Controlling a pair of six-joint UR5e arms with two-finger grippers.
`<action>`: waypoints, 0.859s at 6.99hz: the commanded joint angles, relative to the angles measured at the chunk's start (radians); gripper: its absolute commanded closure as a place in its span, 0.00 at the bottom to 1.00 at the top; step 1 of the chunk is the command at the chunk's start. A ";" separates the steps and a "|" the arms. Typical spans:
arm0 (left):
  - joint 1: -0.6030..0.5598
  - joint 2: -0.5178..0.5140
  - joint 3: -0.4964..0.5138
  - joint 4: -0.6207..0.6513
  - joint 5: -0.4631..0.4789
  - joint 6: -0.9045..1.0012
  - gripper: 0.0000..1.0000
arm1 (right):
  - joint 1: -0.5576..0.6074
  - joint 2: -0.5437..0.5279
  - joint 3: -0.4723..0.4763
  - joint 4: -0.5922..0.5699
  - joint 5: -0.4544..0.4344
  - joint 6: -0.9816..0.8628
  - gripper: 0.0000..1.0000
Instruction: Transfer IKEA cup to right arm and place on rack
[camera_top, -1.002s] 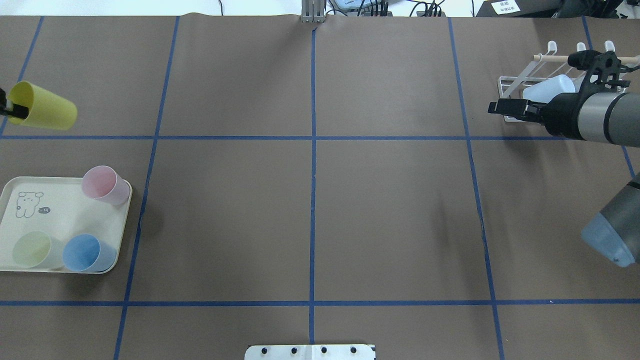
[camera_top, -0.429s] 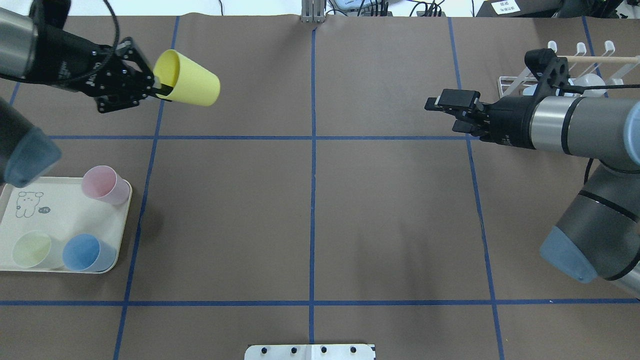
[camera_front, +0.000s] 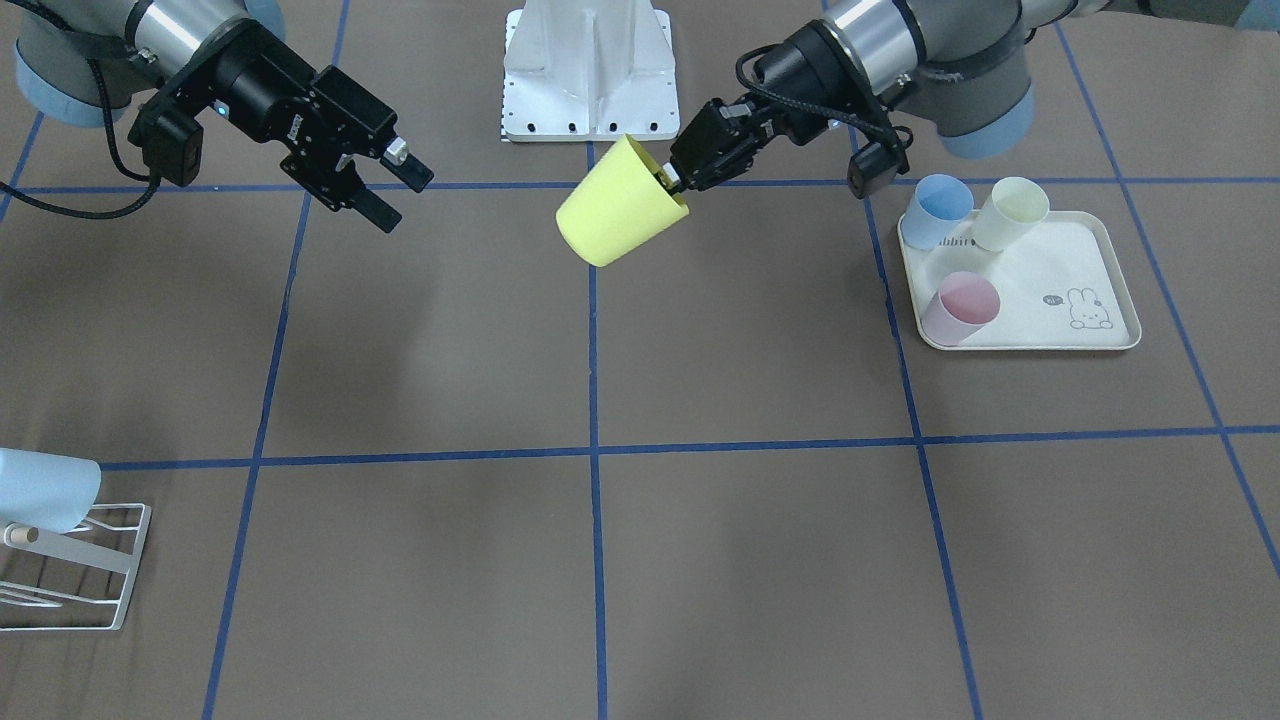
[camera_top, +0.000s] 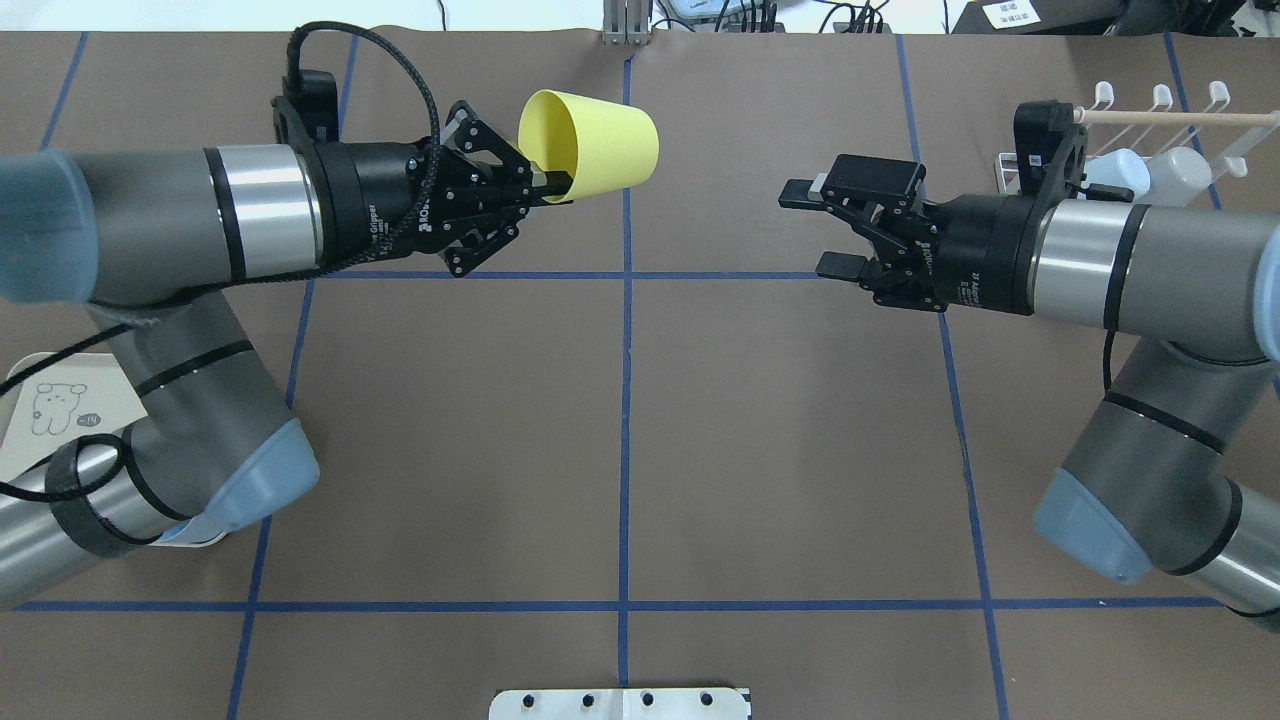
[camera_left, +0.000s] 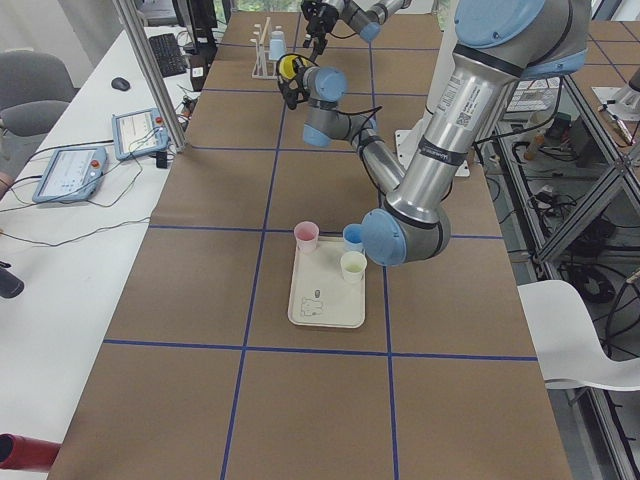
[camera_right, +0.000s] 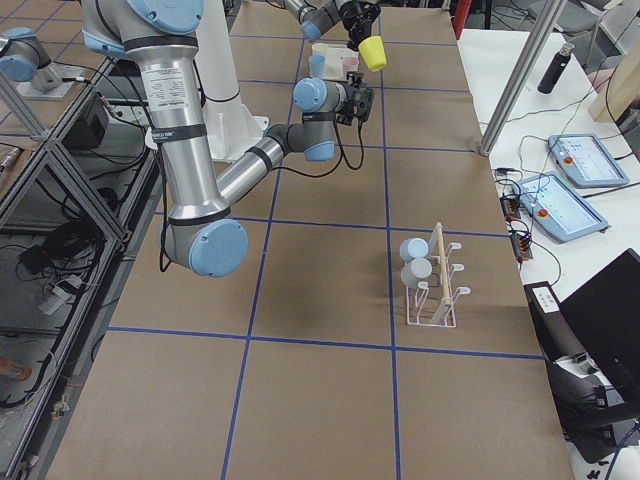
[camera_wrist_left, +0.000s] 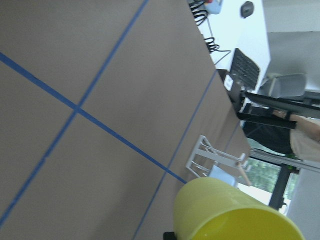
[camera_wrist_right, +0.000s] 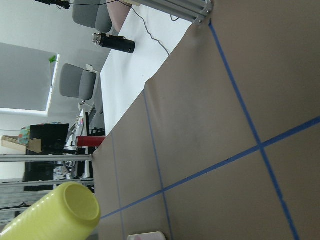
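While carried aloft, yellow cup (camera_top: 590, 140): pinched at the rim by left gripper (camera_top: 550, 186), base turned rightward.
right gripper (camera_top: 815, 228): jaws spread, well apart from yellow cup.
handover: cup body to be enclosed squarely before the rim is released.
rack (camera_top: 1003, 170): far right, beyond right gripper.

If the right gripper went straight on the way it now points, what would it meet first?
Probably the yellow cup held by the left gripper, at its closed base; the right gripper seems aimed slightly off it, and depth is unclear.
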 joint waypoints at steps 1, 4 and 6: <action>0.036 -0.005 0.004 -0.069 0.087 -0.030 1.00 | -0.010 0.037 -0.007 0.099 -0.006 0.220 0.01; 0.037 -0.025 0.007 -0.068 0.087 -0.030 1.00 | -0.018 0.136 -0.042 0.118 -0.070 0.472 0.01; 0.051 -0.039 0.008 -0.068 0.087 -0.031 1.00 | -0.052 0.157 -0.051 0.118 -0.121 0.480 0.01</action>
